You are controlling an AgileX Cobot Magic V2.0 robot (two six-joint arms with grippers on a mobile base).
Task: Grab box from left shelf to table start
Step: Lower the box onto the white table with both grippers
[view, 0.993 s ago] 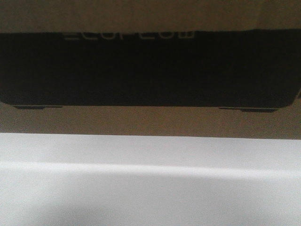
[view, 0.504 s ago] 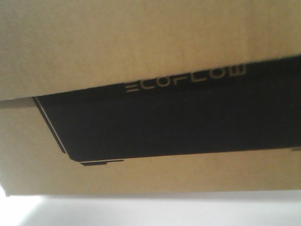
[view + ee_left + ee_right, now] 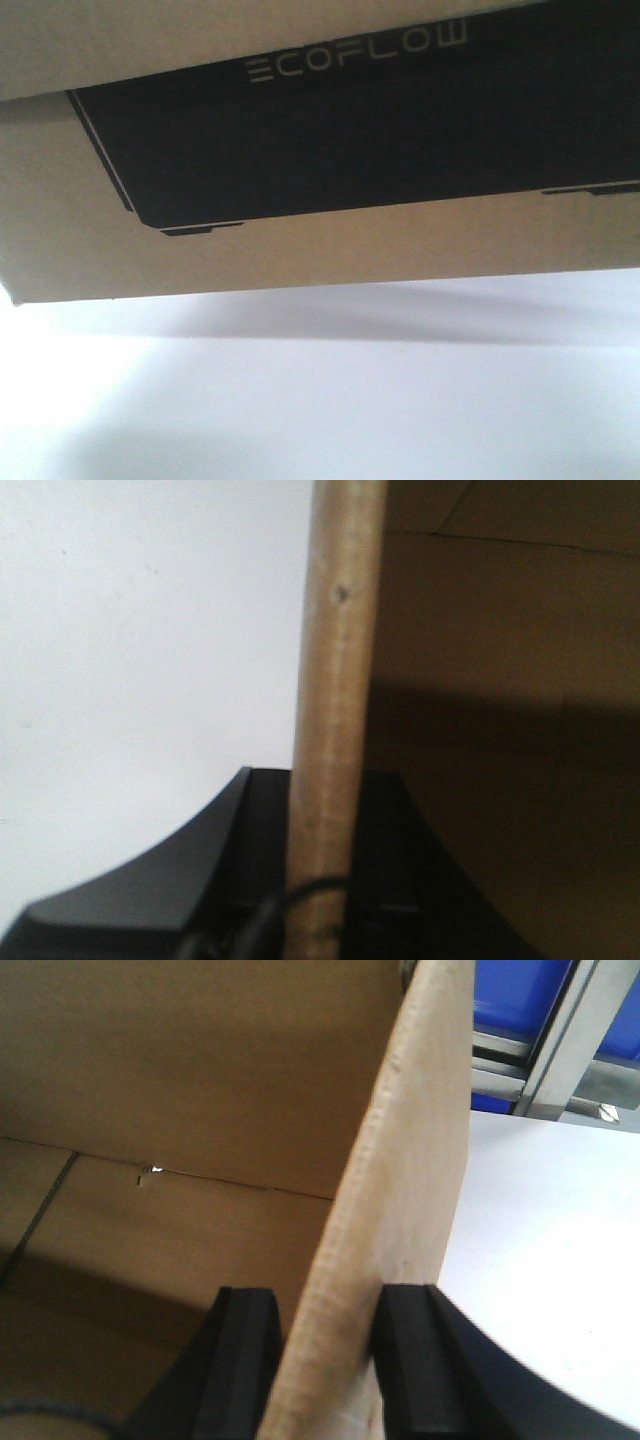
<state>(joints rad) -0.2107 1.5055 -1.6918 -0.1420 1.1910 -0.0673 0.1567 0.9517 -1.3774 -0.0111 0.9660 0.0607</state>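
The box [image 3: 200,260] fills the top of the front view, brown cardboard with a black ECOFLOW panel, tilted with its left end lower. It hangs over the white table [image 3: 320,400] and casts a shadow on it. My left gripper [image 3: 330,780] is shut on the box's upright wall [image 3: 340,630], one black finger on each side. My right gripper [image 3: 325,1300] is likewise shut on the opposite wall [image 3: 400,1160], and the inside of the box [image 3: 150,1110] looks bare.
White table top [image 3: 540,1260] lies outside the box by the right gripper, and more of it [image 3: 130,630] by the left. Beyond it stand a grey metal rack upright [image 3: 565,1040] and blue bins [image 3: 520,990]; whether this is the left shelf I cannot tell.
The box was level a second ago and is now tilted. Since half a second ago its lower edge has risen in the front view, and more white table shows beneath it.
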